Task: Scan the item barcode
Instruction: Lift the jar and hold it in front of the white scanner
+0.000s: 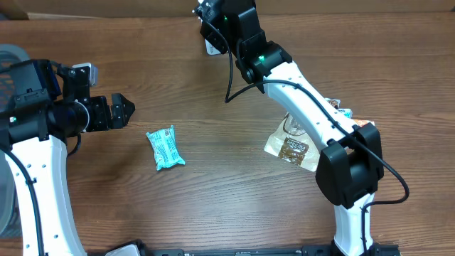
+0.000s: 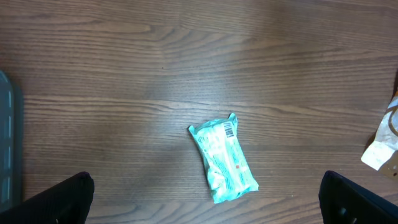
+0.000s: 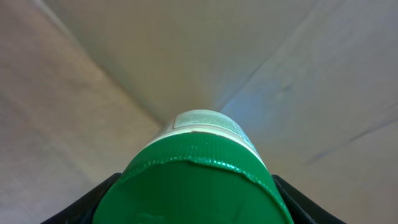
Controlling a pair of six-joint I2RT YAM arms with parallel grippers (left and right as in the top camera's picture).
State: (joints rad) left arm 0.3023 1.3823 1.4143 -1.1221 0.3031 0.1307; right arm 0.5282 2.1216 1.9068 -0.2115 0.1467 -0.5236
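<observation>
My right gripper (image 1: 213,32) is raised at the back edge of the table and is shut on a container with a green ribbed lid (image 3: 199,180) and a white label (image 3: 205,121). The lid fills the space between the dark fingers (image 3: 93,200) in the right wrist view. A white part of the wrist camera shows beside the gripper from overhead. A teal packet (image 1: 165,147) lies flat on the wood, and its barcode (image 2: 229,129) faces up. My left gripper (image 1: 122,110) hangs open to the left of the packet, apart from it, with nothing between its fingertips (image 2: 68,198).
A clear bag with a brown label (image 1: 291,146) lies under the right arm's forearm, and its edge (image 2: 382,146) shows in the left wrist view. A grey bin (image 1: 7,57) stands at the far left. Pale cardboard fills the background behind the held container.
</observation>
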